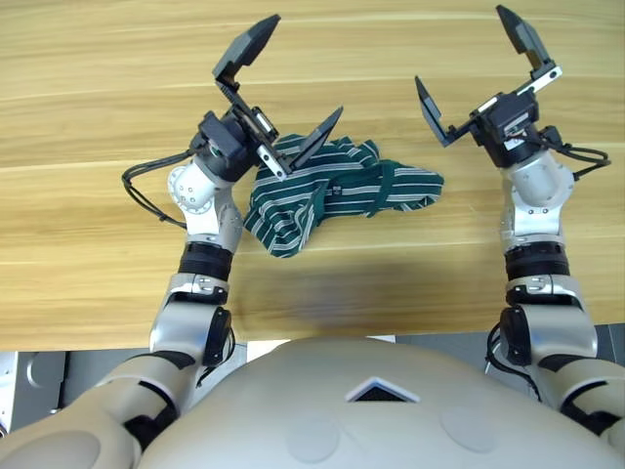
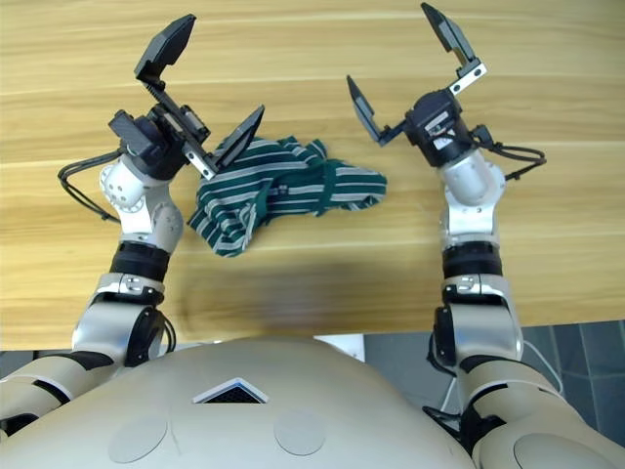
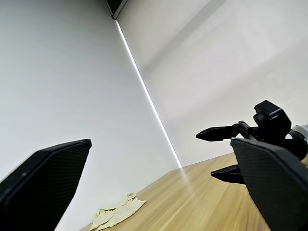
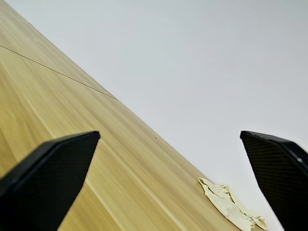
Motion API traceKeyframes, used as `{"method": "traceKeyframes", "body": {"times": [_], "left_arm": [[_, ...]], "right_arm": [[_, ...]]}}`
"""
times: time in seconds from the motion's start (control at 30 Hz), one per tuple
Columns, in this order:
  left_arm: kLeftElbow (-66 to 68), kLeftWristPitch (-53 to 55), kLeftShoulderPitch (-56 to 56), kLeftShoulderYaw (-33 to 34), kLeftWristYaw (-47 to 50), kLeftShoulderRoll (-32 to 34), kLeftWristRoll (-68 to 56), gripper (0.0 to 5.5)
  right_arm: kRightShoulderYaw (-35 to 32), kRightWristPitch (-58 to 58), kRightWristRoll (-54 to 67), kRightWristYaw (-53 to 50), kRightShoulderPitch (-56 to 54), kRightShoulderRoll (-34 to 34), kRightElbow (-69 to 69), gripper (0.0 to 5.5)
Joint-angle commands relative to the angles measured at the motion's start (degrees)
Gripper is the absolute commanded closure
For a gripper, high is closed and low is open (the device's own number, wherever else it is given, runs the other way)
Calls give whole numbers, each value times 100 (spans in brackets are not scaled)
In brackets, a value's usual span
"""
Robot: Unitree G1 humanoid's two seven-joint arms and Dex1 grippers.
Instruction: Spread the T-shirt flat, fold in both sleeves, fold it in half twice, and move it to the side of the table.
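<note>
Raised nearest the lens, the left pincer (image 1: 309, 63) stands with its fingers wide apart, the lower finger crossing the far left edge of the T-shirt (image 1: 337, 191); it does not touch the cloth. The green, white-striped T-shirt lies crumpled in a heap on the worktop (image 1: 117, 98), between the two arms and closer to the left one. The right pincer (image 1: 459, 45), fingers likewise spread, hangs off the shirt's right end and apart from it. The head views take in shirt and both arms; the wrist views add a pale, rumpled cloth (image 4: 231, 204) lying well off on the far worktop, and the left wrist view catches the right pincer farther off. The worktop is light wood with long plank seams. Behind it rise plain white walls (image 3: 72, 72), a bright strip (image 3: 144, 91) running down their corner.
</note>
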Motion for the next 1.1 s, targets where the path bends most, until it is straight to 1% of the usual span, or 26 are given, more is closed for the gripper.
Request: {"method": "traceKeyframes", "body": {"times": [0.03,1.1], "left_arm": [[69,-42,-84,13,9,16,86,11],[70,57,-136,-15,-7,-12,86,11]], "right_arm": [[45,-25,-73,-32,-74,-34,15,10],[342,-57,-712,-318,-161,-118,297,10]]}}
